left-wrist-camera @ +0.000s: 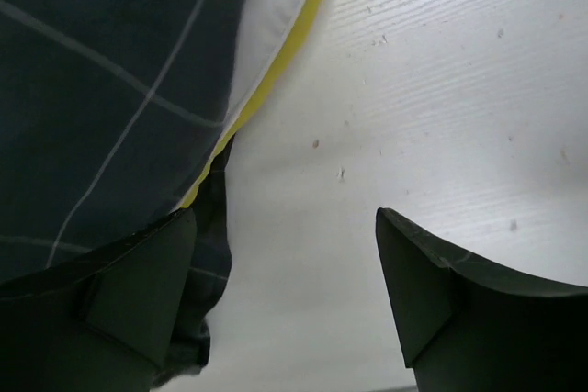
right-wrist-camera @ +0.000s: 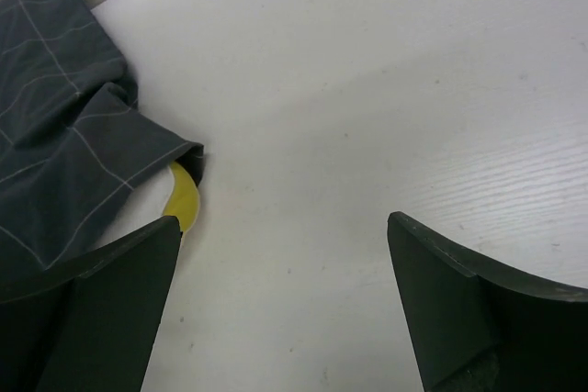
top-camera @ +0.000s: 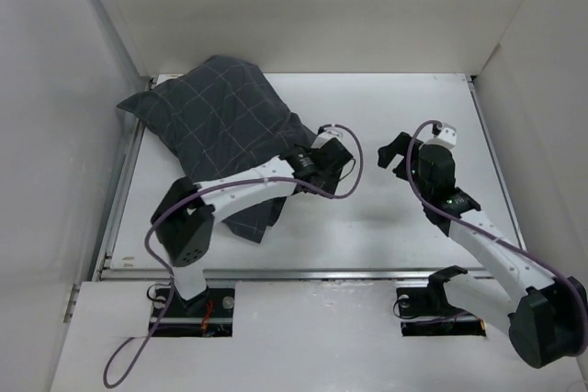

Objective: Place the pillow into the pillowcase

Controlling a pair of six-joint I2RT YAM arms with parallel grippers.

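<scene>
Jaws gape empty on my left gripper [left-wrist-camera: 285,218] and right gripper [right-wrist-camera: 284,222]. The pillow [left-wrist-camera: 271,34] (soft, light, I'd judge) lies mostly inside the pillowcase [top-camera: 216,121], far-left on the table [top-camera: 367,227]; I'd pinch the limp hem.

one pillow [left-wrist-camera: 271,43], one pillowcase [top-camera: 216,121], two hands: left hand [left-wrist-camera: 285,215], right hand [right-wrist-camera: 284,219]

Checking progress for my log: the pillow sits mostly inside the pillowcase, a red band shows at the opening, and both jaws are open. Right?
Not quite. The band on the pillow is yellow, not red; the left wrist view shows it at the pillowcase opening. The rest stands.
</scene>
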